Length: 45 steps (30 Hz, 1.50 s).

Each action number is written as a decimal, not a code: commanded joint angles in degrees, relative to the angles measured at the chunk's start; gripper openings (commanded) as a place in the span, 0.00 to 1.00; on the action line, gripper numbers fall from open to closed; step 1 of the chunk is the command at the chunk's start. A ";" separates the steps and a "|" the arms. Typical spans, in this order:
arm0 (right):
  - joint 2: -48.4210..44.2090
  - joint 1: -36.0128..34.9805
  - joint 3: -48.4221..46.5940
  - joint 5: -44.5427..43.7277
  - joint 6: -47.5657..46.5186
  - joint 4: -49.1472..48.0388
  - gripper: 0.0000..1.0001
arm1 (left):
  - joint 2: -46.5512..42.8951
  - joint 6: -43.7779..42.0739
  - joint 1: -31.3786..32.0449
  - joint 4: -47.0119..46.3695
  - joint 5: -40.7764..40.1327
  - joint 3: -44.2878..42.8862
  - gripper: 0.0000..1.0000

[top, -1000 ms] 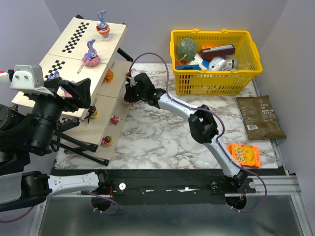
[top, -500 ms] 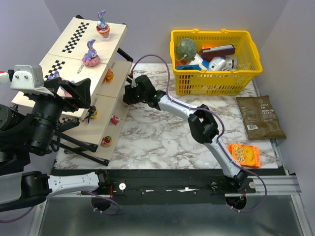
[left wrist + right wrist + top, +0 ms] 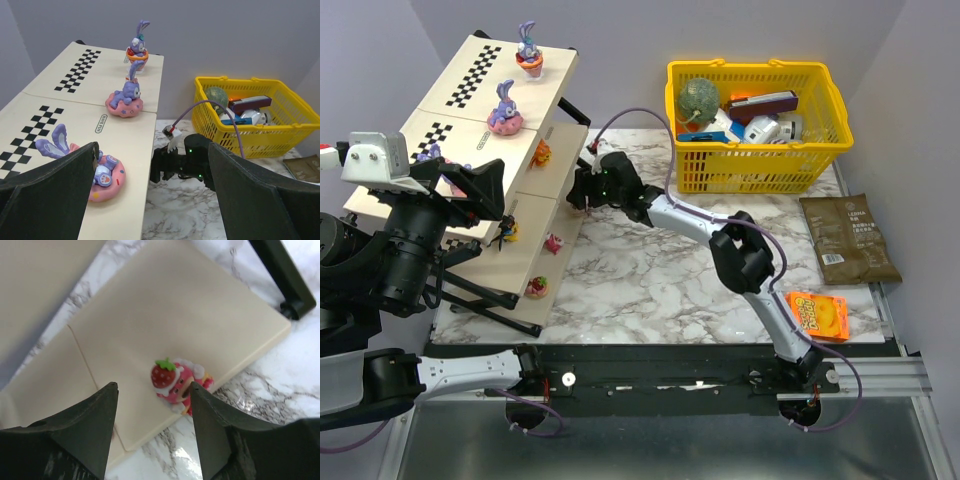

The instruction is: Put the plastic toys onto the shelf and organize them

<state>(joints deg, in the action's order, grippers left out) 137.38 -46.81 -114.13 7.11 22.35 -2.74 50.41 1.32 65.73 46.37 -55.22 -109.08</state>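
Observation:
The shelf (image 3: 470,110) stands at the left, with beige panels and checkered strips. Purple rabbits sit on its top tier: one in an orange cup (image 3: 527,46), one on a pink doughnut (image 3: 504,108), and a third (image 3: 100,169) near my left gripper. Small toys (image 3: 542,152) (image 3: 555,242) (image 3: 537,288) sit on the lower tiers. My right gripper (image 3: 578,192) is open at the lowest tier's right edge. A pink strawberry toy (image 3: 177,381) lies on the panel just beyond its right fingertip (image 3: 196,390). My left gripper (image 3: 150,150) is open and empty, raised over the shelf.
A yellow basket (image 3: 757,165) with a green ball and boxes stands at the back right. A brown packet (image 3: 847,238) and an orange snack packet (image 3: 819,314) lie at the right on the marble table (image 3: 650,280). A black shelf leg (image 3: 282,275) is near the right gripper.
My right gripper has drawn back slightly up and to the right from the shelf edge. The left arm has not moved.

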 commanded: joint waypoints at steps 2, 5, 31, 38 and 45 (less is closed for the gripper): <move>-4.57 -0.21 2.32 -1.22 1.64 -3.67 0.65 | -0.14 -0.44 -0.17 -0.67 -0.68 -0.96 0.99; -8.96 0.66 10.21 -0.97 5.68 -10.65 0.55 | -0.23 -0.27 -0.08 -0.58 -0.59 -1.05 0.99; -0.10 7.17 8.57 12.13 28.89 -3.94 0.01 | -0.31 -0.36 -0.08 -1.11 0.29 -0.26 0.99; 1.83 6.47 7.43 12.40 29.07 -4.64 0.01 | -0.58 -0.27 -0.08 -1.46 0.38 0.27 0.99; 3.68 5.76 5.06 12.13 28.81 -2.89 0.01 | -0.58 -0.36 -0.08 -1.63 0.55 0.27 0.99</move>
<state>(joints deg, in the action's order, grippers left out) 138.34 -40.16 -106.39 17.91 50.92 -7.11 50.41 1.32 65.73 46.30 -55.20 -109.03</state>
